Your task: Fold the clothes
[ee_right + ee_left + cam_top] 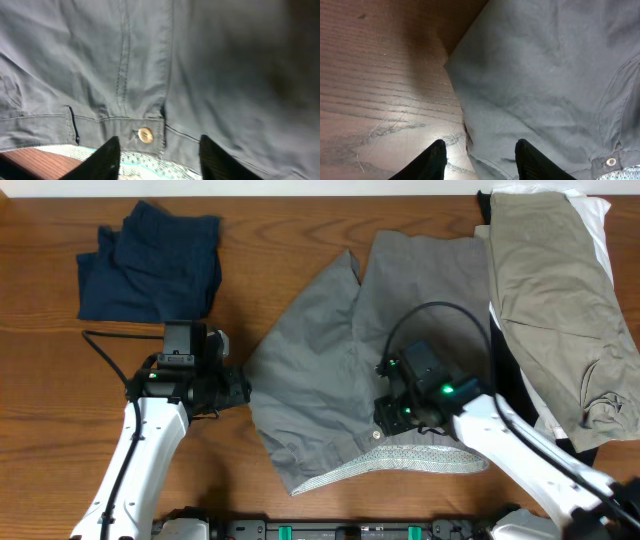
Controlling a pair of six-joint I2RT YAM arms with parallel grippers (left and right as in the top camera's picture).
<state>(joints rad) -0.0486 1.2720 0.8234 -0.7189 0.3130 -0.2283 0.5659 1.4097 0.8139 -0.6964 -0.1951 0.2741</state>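
Observation:
Mid-grey shorts lie spread across the middle of the table, with the pale inner waistband showing along the near edge. My left gripper is at the shorts' left edge. It is open, one finger over bare wood and the other over the cloth. The hem edge runs between the two fingers. My right gripper hovers open over the waistband. The round metal button sits between its fingers, and nothing is gripped.
A crumpled navy garment lies at the back left. A khaki garment rests on white and black cloth at the right edge. Bare wooden table shows on the left.

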